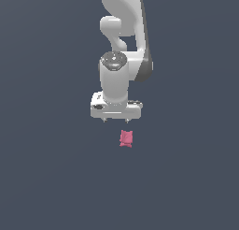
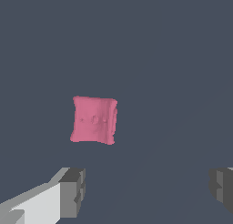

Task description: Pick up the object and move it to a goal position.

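Pink object (image 1: 126,138) lies apart — outside the open hand (image 1: 115,119).

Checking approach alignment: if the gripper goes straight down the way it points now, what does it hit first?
Probably bare floor. The open gripper has only floor between its fingertips; the pink object lies ahead of them, outside the gap. Depth is unclear, so a graze isn't excluded.
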Robot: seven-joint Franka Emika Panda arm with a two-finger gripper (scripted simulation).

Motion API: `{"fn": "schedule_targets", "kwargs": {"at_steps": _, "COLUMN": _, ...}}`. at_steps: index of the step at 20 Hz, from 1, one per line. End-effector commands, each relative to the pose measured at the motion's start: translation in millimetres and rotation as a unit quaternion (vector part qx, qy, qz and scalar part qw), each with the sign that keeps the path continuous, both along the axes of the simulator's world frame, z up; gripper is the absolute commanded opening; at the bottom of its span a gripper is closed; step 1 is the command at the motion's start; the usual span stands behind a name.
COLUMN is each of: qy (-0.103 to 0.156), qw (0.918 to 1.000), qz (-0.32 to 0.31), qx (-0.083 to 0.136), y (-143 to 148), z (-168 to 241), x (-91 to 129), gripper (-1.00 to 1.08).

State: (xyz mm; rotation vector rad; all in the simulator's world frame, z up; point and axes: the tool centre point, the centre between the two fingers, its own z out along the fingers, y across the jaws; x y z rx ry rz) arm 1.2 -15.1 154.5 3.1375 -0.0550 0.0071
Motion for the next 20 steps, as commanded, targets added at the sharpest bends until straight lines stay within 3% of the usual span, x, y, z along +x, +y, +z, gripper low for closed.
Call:
{"fn": "schedule_targets", "kwargs": {"at_steps": 1, "qy": 0.000, "qw": 1.0000, "qz": 0.000, "qx": 0.000, "y": 0.0, "z": 0.0, "x": 0.0, "gripper": 1.00}}
{"fn": "schedule_targets", "kwargs": {"at_steps": 10, "qy": 0.008, "qw": 0.9993, "qz": 0.035, "qx": -0.012, "y": 9.7, "z": -1.2, "x": -1.7, "gripper": 1.00}}
{"fn": "schedule_targets", "kwargs": {"at_steps": 20, "qy": 0.007, "qw": 0.9997, "qz": 0.022, "qx": -0.009, "y": 16.1, "z": -11.1, "x": 4.6, "gripper": 1.00}}
